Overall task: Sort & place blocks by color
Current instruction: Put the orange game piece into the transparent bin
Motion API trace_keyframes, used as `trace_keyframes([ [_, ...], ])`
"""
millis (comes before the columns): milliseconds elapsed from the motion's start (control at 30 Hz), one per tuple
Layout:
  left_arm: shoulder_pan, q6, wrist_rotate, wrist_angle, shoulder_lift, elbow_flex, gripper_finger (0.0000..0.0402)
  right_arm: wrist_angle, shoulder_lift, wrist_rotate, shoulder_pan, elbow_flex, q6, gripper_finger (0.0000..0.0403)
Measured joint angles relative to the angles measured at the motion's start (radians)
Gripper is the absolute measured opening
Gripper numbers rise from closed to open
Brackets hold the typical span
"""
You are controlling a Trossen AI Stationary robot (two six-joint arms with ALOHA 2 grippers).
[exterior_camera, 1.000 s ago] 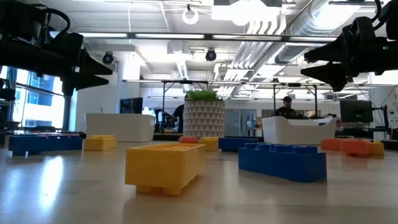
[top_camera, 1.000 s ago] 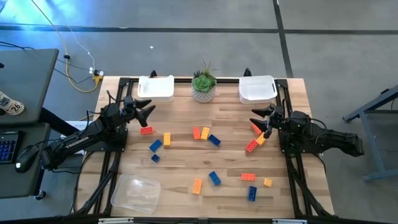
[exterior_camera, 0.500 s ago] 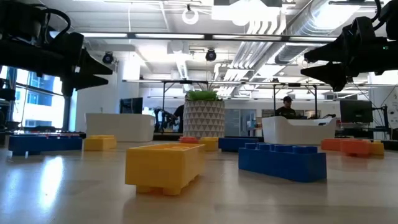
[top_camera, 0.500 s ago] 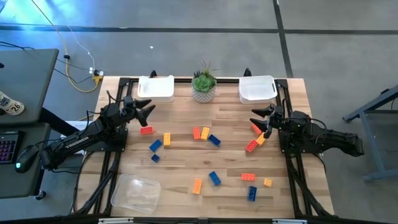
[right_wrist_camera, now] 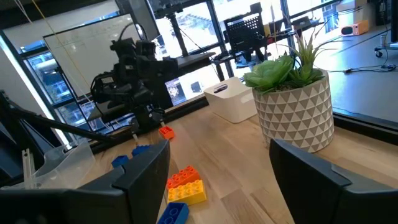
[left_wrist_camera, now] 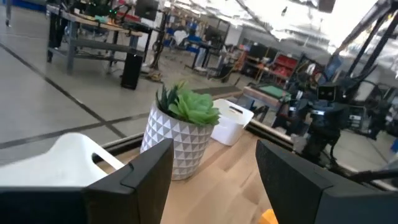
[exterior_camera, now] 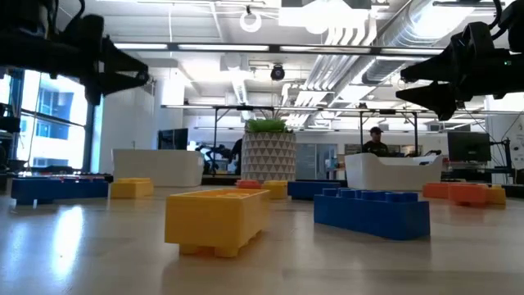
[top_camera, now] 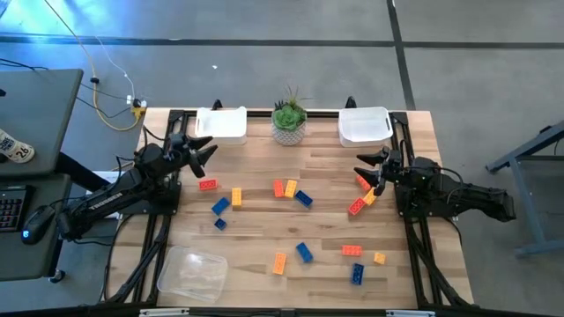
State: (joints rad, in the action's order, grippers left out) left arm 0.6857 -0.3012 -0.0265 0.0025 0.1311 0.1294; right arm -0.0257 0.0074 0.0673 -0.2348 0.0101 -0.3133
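Note:
Several small studded blocks lie flat and scattered on the wooden table [top_camera: 264, 220]: a red one [top_camera: 208, 184], a yellow one [top_camera: 236, 196], a blue one [top_camera: 303, 198] and others toward the near right [top_camera: 357, 273]. My left gripper [top_camera: 205, 147] hangs level above the table's far left, open and with nothing between its fingers [left_wrist_camera: 214, 162]. It is above and beyond the red block. My right gripper [top_camera: 361, 165] hangs level at the right, open and with nothing in it [right_wrist_camera: 217, 168]. It is above a red block [top_camera: 362, 181] and touches nothing.
Two white bins stand at the far edge, one on the left [top_camera: 220, 125] and one on the right [top_camera: 365, 126]. A potted plant [top_camera: 289, 121] stands between them. A clear plastic tray [top_camera: 192, 273] lies at the near left. A person [exterior_camera: 377, 141] shows in the room behind.
My left gripper has gone up, staying level and open with nothing in it. No block has moved.

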Motion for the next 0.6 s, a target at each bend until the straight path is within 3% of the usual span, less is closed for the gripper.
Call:
trace_keyframes([
  [233,0.0,0.086,0.008,-0.285,0.131,0.246,0.0218,0.0,0.0,0.0,0.0,0.0,0.0,0.0263],
  [600,-0.004,0.039,-0.036,-0.662,0.414,0.543,0.0218,0.0,0.0,0.0,0.0,0.0,0.0,0.0263],
])
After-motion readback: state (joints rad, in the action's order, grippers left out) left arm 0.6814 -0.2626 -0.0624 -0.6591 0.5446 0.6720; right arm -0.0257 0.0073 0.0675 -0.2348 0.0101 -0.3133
